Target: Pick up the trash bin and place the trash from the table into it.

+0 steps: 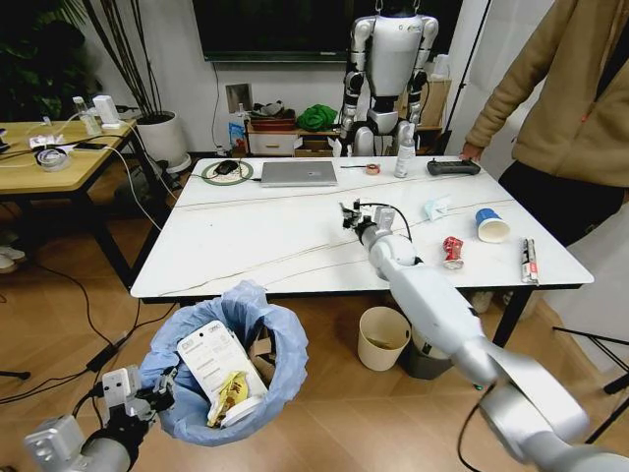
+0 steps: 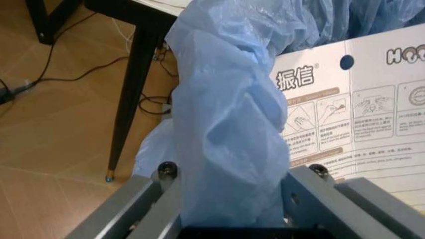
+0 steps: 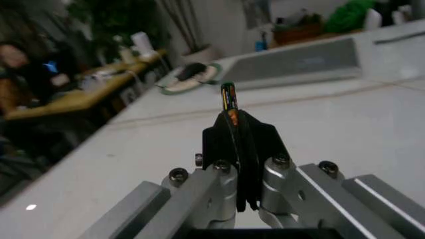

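Observation:
The trash bin (image 1: 221, 366), dark and lined with a billowing light-blue bag (image 2: 232, 124), hangs below the table's near left corner. My left gripper (image 1: 162, 388) (image 2: 226, 204) is shut on its bag-covered rim. A white printed packet (image 1: 209, 356) (image 2: 359, 114) and a yellowish wrapper (image 1: 231, 393) lie inside. Over the middle of the white table (image 1: 256, 246), my right gripper (image 1: 352, 218) (image 3: 238, 134) is shut on a small thin dark piece of trash (image 3: 229, 97). A crushed red can (image 1: 452, 251), a blue-and-white cup (image 1: 491, 225), a crumpled paper (image 1: 435, 207) and a narrow flat packet (image 1: 529, 261) lie on the table's right part.
A grey laptop (image 1: 298, 173), a spray bottle (image 1: 404, 149), a black remote (image 1: 453, 167) and thin cables sit at the table's far side. A cream bin (image 1: 382, 337) stands under the table. A person (image 1: 565, 108) stands at the right edge; a wood-topped table (image 1: 49, 157) is at left.

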`<state>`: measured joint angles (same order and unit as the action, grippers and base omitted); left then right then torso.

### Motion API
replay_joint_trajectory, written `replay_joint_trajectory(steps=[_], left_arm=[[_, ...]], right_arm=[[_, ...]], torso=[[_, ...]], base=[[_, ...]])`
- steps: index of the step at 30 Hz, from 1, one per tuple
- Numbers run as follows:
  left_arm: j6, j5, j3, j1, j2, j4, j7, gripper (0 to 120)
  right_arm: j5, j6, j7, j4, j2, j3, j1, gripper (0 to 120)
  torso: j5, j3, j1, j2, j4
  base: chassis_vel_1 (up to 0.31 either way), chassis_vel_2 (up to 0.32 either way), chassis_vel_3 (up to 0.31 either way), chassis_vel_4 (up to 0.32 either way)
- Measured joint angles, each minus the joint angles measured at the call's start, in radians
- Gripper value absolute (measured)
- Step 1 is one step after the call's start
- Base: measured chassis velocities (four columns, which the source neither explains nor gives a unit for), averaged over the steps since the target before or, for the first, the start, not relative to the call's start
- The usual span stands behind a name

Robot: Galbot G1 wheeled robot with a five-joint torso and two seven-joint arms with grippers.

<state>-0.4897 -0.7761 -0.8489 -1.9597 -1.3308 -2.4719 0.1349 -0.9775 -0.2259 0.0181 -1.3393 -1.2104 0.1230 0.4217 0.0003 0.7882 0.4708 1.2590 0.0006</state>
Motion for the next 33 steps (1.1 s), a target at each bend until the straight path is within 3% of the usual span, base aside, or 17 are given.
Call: replay_joint_trajectory(steps=[2,4,6,9,15,22,26,28,31,33], left_arm=[[-0.001,-0.004,0.000,0.003,0.008,0.002,0.003,0],[-0.002,-0.006,0.000,0.003,0.011,0.002,0.003,0],[-0.003,-0.011,0.000,0.006,0.019,0.006,0.005,0],[-0.004,-0.015,0.000,0.008,0.024,0.009,0.007,0],[-0.005,-0.018,0.001,0.011,0.030,0.013,0.009,0],[-0.009,-0.026,0.001,0.021,0.033,0.016,0.012,0],[-0.010,-0.027,0.000,0.018,0.032,0.014,0.013,0],[-0.010,-0.027,0.000,0.015,0.031,0.010,0.013,0],[-0.010,-0.027,0.001,0.011,0.029,0.007,0.013,0],[-0.010,-0.026,0.001,0.011,0.029,0.007,0.013,0]], right_arm=[[-0.072,-0.001,0.033,-0.195,0.119,0.008,0.058,0],[-0.084,0.002,0.045,-0.251,0.149,0.009,0.072,0],[-0.123,0.014,0.081,-0.453,0.237,0.011,0.128,0],[-0.158,0.025,0.106,-0.637,0.294,0.017,0.189,0],[-0.132,0.052,0.118,-0.860,0.343,0.092,0.313,0],[-0.026,0.089,0.124,-0.859,0.333,0.222,0.410,0],[0.012,0.095,0.129,-0.821,0.317,0.243,0.424,0],[0.026,0.099,0.131,-0.808,0.316,0.245,0.426,4],[0.049,0.102,0.132,-0.786,0.314,0.238,0.425,20],[0.050,0.102,0.131,-0.785,0.314,0.236,0.425,22]], torso=[[0.0001,0.000,0.000,0.000,-0.0009],[0.0000,0.000,0.000,0.000,-0.0011],[-0.0005,0.000,0.000,0.000,-0.0018],[0.0003,0.000,0.000,0.000,-0.0005],[-0.0004,0.000,0.000,0.000,-0.0004],[-0.0003,0.000,0.000,0.000,-0.0005],[-0.0003,0.000,0.000,0.000,-0.0004],[-0.0002,0.000,0.000,0.000,-0.0004],[-0.0002,0.000,0.000,0.000,-0.0004],[-0.0002,0.000,0.000,0.000,-0.0004]], base=[[0.000,0.000,0.000,0.000],[0.000,0.000,0.000,0.000],[0.000,0.000,0.000,0.000],[0.000,0.000,0.000,0.000],[0.000,0.000,0.000,0.000],[0.000,0.000,0.000,0.000],[0.000,0.000,0.000,0.000],[0.000,0.000,0.000,0.000],[0.000,0.000,0.000,0.000],[0.000,0.000,0.000,0.000]])
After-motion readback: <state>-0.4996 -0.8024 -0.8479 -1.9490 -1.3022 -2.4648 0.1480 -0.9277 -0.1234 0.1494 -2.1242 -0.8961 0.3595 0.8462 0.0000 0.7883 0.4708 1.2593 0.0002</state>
